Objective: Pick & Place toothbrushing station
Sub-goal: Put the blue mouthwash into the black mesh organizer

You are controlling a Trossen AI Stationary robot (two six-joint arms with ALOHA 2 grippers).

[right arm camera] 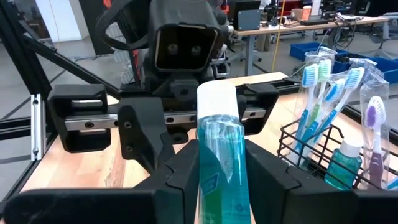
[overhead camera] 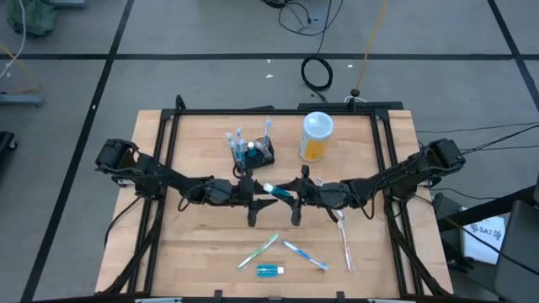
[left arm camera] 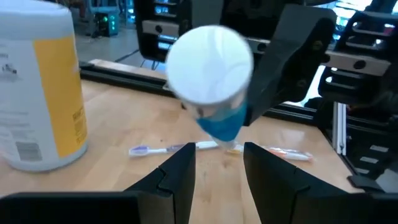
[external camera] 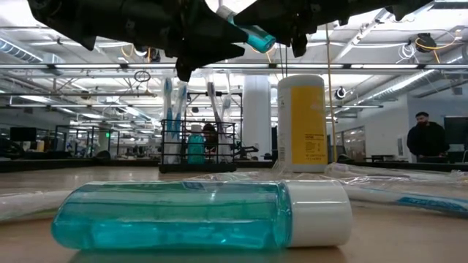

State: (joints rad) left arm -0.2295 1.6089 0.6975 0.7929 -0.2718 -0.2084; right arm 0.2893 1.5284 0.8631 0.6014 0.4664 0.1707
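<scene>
My wooden table point(overhead camera: 202, 244) carries the tall white-lidded container point(overhead camera: 316, 136) with its yellow-orange side, standing upright toward the far edge, just right of the toothbrushing station point(overhead camera: 255, 152). That black wire rack stands upright too, already holding several packaged toothbrushes and a small teal bottle, and it lies just beyond my two grippers, a little to the left of where they meet.

My right gripper point(right arm camera: 214, 177) is closed on a teal mouthwash bottle point(right arm camera: 219, 158) with a white cap, fingers snug on either side of its body, held in the air above mid-table. My left gripper point(left arm camera: 217, 168) faces it cap-on; its fingers stand partly apart just below the bottle, and I cannot tell if they touch it.

Nearer the front edge lie loose items: a second teal bottle point(overhead camera: 269, 270) on its side, and three wrapped toothbrushes point(overhead camera: 258, 252), two beside that bottle and one point(overhead camera: 344, 236) under my right arm. Beyond the table a person point(external camera: 426, 137) stands in the room
</scene>
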